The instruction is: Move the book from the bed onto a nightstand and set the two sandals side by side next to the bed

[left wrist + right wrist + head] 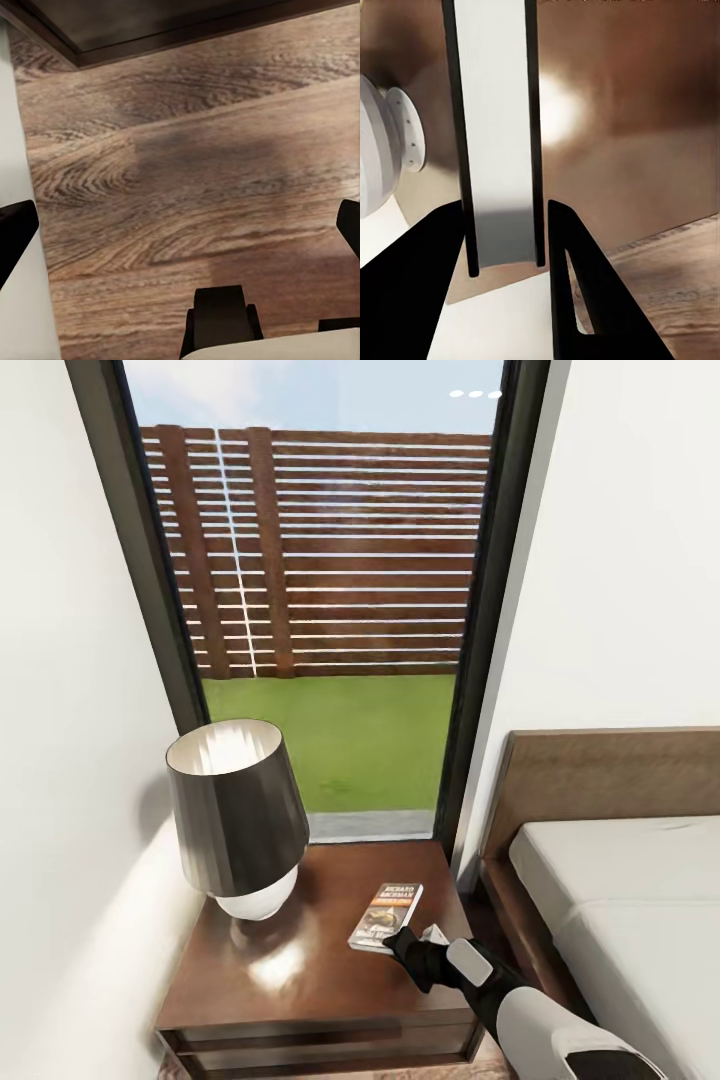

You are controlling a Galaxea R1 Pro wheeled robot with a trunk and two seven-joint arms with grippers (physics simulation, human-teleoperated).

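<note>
Jaws of the right gripper (400,940) clamp the book (388,916) by its near end, holding it in the air above the nightstand (290,980) top's right part beside the lamp (240,815), apparently for release; left gripper (180,247) hangs open over floor (195,165).

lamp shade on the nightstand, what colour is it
The lamp shade is glossy black outside and pale cream inside, over a white base. The head view shows it best.

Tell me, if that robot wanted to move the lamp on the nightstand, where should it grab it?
Probably the white base below the shade, from the side facing the book. The dark shade flares wide and looks too broad for the fingers; the base is narrower and rounded, and it stands upright on the nightstand.
</note>
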